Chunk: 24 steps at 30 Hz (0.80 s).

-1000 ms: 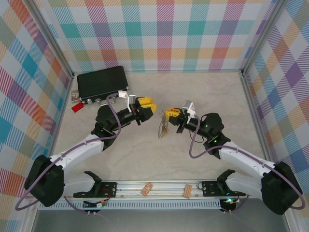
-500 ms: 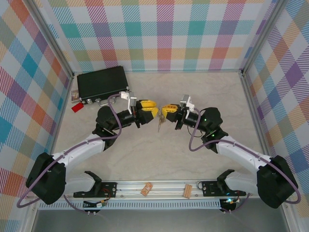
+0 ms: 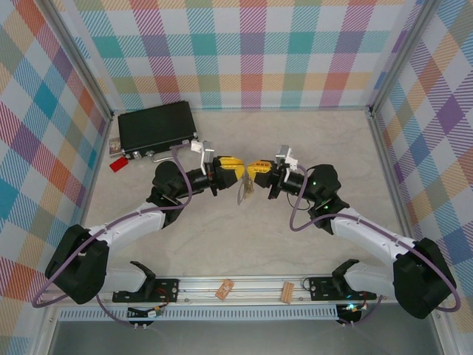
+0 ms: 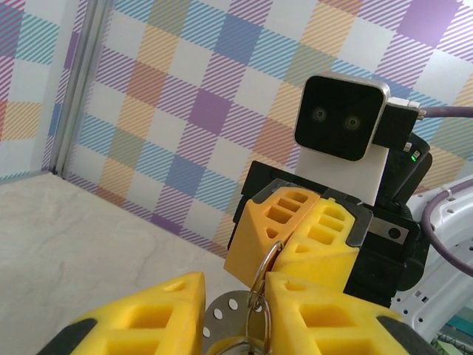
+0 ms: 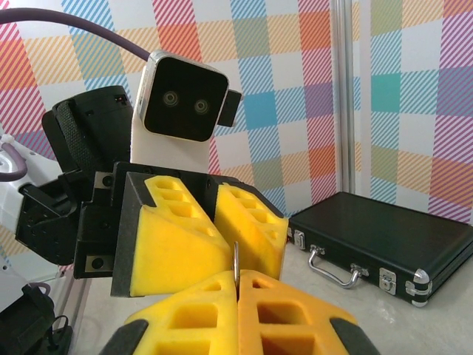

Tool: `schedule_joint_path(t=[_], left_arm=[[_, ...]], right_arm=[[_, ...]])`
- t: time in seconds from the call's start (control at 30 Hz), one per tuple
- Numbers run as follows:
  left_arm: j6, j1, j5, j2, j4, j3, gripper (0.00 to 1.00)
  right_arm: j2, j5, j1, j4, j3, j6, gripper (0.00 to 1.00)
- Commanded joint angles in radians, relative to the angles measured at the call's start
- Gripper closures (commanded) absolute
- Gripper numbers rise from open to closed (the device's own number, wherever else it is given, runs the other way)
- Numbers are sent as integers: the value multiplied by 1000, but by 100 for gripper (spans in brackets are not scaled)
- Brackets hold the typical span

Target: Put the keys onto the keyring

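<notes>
Keyring (image 3: 244, 194): a grey metal loop hanging over the middle of the table, just below where the two grippers meet tip to tip. In the left wrist view its thin wire (image 4: 260, 275) runs up into the pads opposite.

Right gripper (image 3: 253, 168): its yellow pads are pressed together on the top of the keyring, which it holds off the table. In its own view (image 5: 236, 285) a thin metal edge stands up out of the seam. From the left wrist (image 4: 284, 244) the wire sits pinched in that seam.

Left gripper (image 3: 238, 172): faces the right gripper, almost touching it. Its pads stand a narrow gap apart (image 4: 235, 292), and the keyring's wire passes through the gap against one pad. I cannot tell whether it grips. From the right wrist (image 5: 216, 222) the same slim gap shows.

Silver piece (image 4: 222, 314): flat, rounded and dotted with small holes, it sits in the left gripper's gap beside the wire.

Table (image 3: 318, 140): pale, with plaid walls around it.

Black case (image 3: 155, 127): closed and lying flat in the far left corner, well apart from the grippers. Its silver handle faces them (image 5: 384, 240).

Red tag (image 3: 118, 164): on the table just beside the case's near left corner.

Wooden clips (image 3: 224, 288): two, lying on the rail between the arm bases.
</notes>
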Motion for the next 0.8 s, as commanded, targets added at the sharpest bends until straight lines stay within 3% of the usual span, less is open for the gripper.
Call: schedule_joint_path(t=[0.0, 0.27, 0.33, 0.53, 0.7, 0.77], left_arm=[[-21, 3, 39, 7, 74, 18, 75], [-31, 1, 53, 9, 95, 20, 85], [-35, -1, 59, 11, 101, 20, 95], [-37, -2, 58, 11, 113, 16, 100], [-2, -2, 45, -4, 65, 15, 100], [33, -2, 35, -16, 16, 14, 100]], right_arm=[[-13, -30, -3, 43, 45, 21, 100], [-16, -33, -3, 34, 49, 23, 100], [-14, -35, -4, 31, 50, 21, 100], [-17, -29, -3, 19, 42, 12, 100], [-46, 3, -3, -28, 30, -15, 83], [-70, 25, -5, -98, 32, -44, 80]])
